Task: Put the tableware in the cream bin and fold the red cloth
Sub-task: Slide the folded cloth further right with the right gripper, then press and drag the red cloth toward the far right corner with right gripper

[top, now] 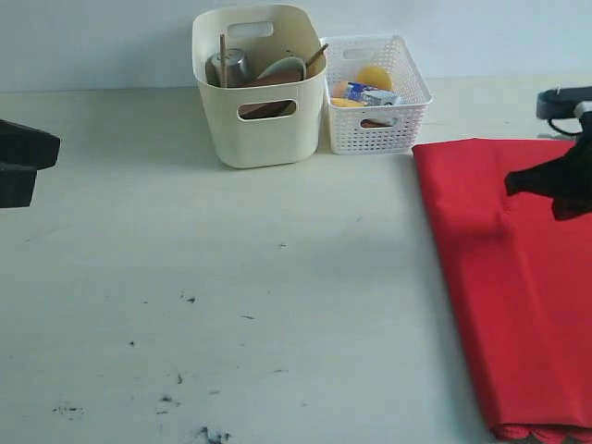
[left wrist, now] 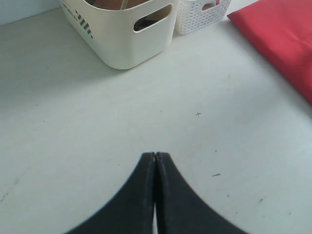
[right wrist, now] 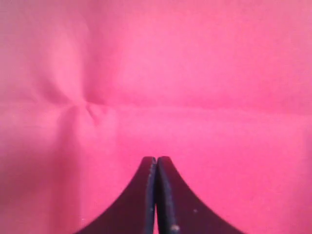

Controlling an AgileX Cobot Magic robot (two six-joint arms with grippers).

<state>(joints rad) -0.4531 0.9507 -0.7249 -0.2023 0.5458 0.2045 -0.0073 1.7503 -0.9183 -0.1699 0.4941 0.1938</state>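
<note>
The cream bin (top: 259,116) stands at the back of the table with tableware inside: a steel cup (top: 231,65), a pale bowl (top: 282,67), chopsticks (top: 223,57) and a brown plate (top: 264,109) seen through its handle hole. The red cloth (top: 518,287) lies folded into a long strip on the right. My right gripper (right wrist: 156,159) hovers over the cloth, shut and empty; in the exterior view it is the dark shape (top: 555,180). My left gripper (left wrist: 154,154) is shut over bare table, at the left edge (top: 23,162). The bin (left wrist: 122,36) shows ahead of it.
A white lattice basket (top: 375,97) with a lemon (top: 375,76) and a carton (top: 370,94) stands right of the bin. The dark device (top: 564,102) at the far right back is part of my right arm. The pale table (top: 231,277) has small dark scuffs near its front.
</note>
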